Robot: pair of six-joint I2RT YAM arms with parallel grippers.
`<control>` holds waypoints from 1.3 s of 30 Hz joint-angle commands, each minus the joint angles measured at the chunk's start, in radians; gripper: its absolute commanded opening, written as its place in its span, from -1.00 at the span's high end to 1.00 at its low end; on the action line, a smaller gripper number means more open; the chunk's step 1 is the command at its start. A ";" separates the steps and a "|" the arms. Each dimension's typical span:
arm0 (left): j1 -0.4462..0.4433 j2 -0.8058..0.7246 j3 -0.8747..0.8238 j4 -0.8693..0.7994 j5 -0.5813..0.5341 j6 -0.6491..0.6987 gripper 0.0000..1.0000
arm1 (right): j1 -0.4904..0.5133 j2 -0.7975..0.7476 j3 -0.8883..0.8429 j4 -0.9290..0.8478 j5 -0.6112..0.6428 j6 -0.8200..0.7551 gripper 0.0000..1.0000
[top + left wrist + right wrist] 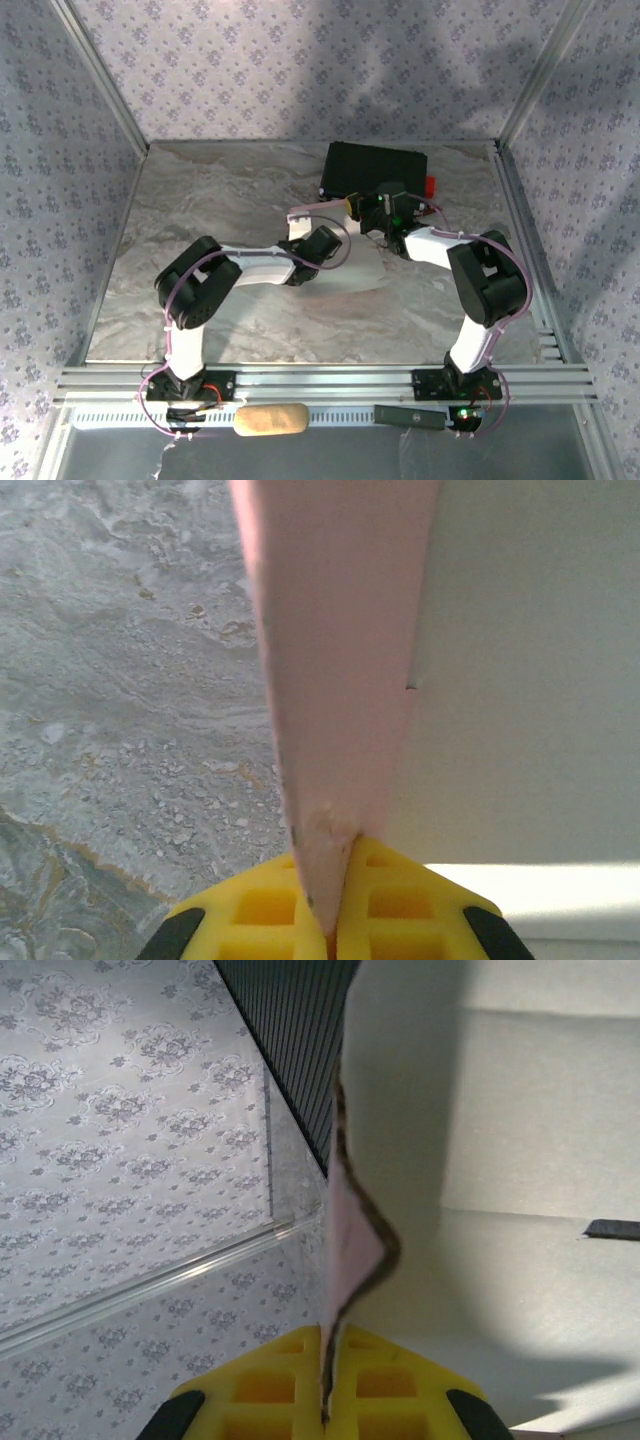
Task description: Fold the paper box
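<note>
Folding looks about midway, by my judgement: the paper box (340,630) is creased and held up between both arms, yet no closed shape shows, so panels and tabs remain to be tucked. The left gripper (328,925) is pinched tight on a pink flap rising from between its fingers, with the pale reverse face to their right and the table (120,680) to their left. The right gripper (326,1400) is clamped on another card edge, with the black case (290,1020) beyond its fingertips. Seen from above, both arms reach forward with bent elbows, wrists turned toward each other.
</note>
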 commanded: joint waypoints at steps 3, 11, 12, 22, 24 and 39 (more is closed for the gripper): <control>0.007 0.074 0.032 -0.291 -0.135 -0.105 1.00 | 0.001 -0.011 -0.026 -0.083 -0.029 0.007 1.00; 0.013 -0.045 -0.080 -0.131 -0.055 -0.004 1.00 | -0.028 -0.164 -0.008 -0.233 -0.022 -0.151 -0.26; 0.021 -0.073 -0.097 -0.100 -0.018 0.030 1.00 | -0.032 -0.207 -0.001 -0.280 -0.011 -0.194 -0.38; 0.076 -0.350 -0.158 -0.088 0.293 0.239 1.00 | -0.101 -0.565 0.106 -0.698 0.006 -0.480 -0.55; 0.076 -0.411 -0.172 -0.089 0.339 0.288 1.00 | -0.124 -0.615 0.119 -0.769 0.001 -0.514 -0.52; 0.152 -0.736 -0.367 0.022 0.836 0.490 1.00 | -0.168 -0.846 0.222 -1.145 -0.020 -0.643 -0.38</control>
